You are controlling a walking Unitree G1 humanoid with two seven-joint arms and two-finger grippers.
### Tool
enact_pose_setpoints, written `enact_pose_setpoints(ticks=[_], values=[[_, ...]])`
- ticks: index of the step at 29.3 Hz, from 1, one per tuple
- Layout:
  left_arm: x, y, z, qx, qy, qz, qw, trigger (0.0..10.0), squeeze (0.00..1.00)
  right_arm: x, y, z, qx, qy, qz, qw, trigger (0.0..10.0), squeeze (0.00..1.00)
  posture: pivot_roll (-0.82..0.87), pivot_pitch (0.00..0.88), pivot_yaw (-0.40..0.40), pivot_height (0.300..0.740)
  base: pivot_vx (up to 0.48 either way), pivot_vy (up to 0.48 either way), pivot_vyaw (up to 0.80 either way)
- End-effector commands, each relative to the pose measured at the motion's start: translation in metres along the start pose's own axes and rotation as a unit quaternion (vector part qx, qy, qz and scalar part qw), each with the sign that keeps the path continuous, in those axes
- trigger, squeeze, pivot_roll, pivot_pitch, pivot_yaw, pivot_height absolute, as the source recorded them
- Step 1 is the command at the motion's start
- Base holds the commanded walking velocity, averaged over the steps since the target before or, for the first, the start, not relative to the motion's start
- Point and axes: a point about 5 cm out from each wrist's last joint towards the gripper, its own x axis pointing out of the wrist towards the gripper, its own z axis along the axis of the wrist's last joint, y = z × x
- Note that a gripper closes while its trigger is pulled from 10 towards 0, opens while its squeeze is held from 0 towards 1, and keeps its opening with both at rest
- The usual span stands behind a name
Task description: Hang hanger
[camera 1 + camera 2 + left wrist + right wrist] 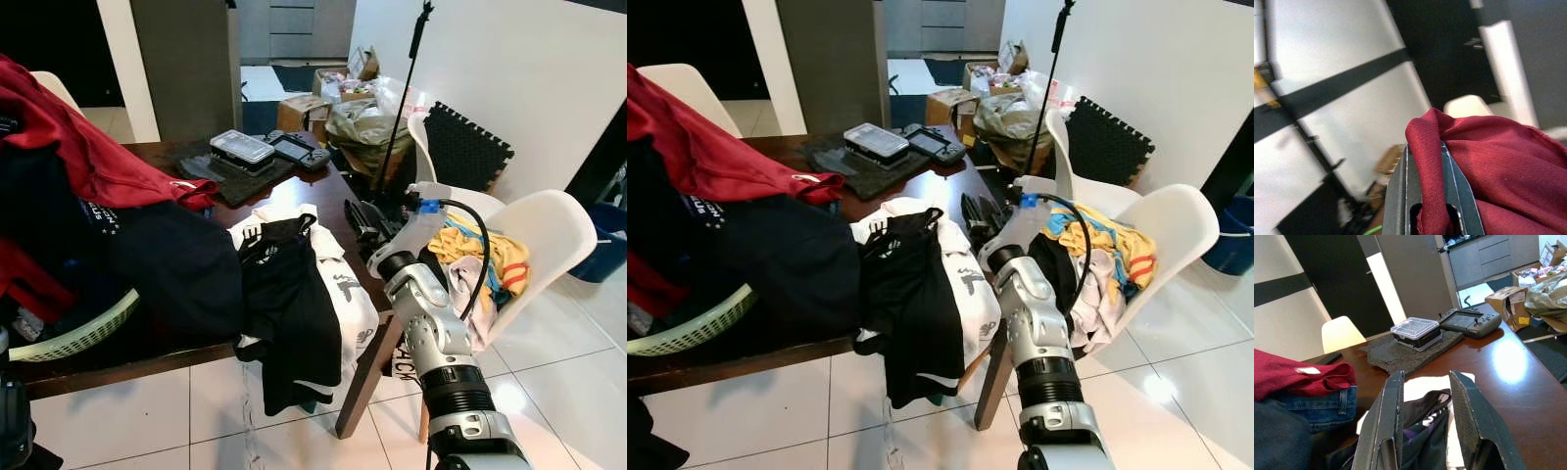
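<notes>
A red garment (88,147) lies over a heap of dark clothes at the left of the brown table (333,196). In the left wrist view, my left gripper (1425,161) is shut on a fold of this red cloth (1498,166). My right gripper (362,220) reaches over the table's right edge with its fingers open and nothing between them. It points at a black garment (289,294) that lies on a white printed one (348,294); both hang over the front edge. In the right wrist view the black garment (1425,406) sits just beyond the open fingers (1388,406).
A pale mesh basket (78,333) sits under the dark clothes at front left. A clear plastic case (242,149) and a controller (299,149) rest on a dark mat at the back. A white chair (549,235) heaped with clothes stands right; a black pole (402,88) rises behind it.
</notes>
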Motion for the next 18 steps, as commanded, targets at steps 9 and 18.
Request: enact_pose_setpoints(ticks=[9, 18], values=[[0.035, 0.071, 0.042, 0.067, -0.122, 0.13, 0.982, 10.0, 0.0, 0.001, 0.002, -0.004, 0.005, 0.012, 0.006, 1.0, 10.0, 0.0, 0.12, 0.0, -0.08, 0.74, 0.0, 0.0, 0.0], [0.046, 0.054, 0.068, 0.121, -0.195, 0.132, 0.964, 10.0, 0.0, -0.001, -0.001, -0.003, 0.004, 0.006, -0.001, 1.0, 10.0, 0.0, 0.11, 0.0, -0.061, 0.74, 0.0, 0.0, 0.0]])
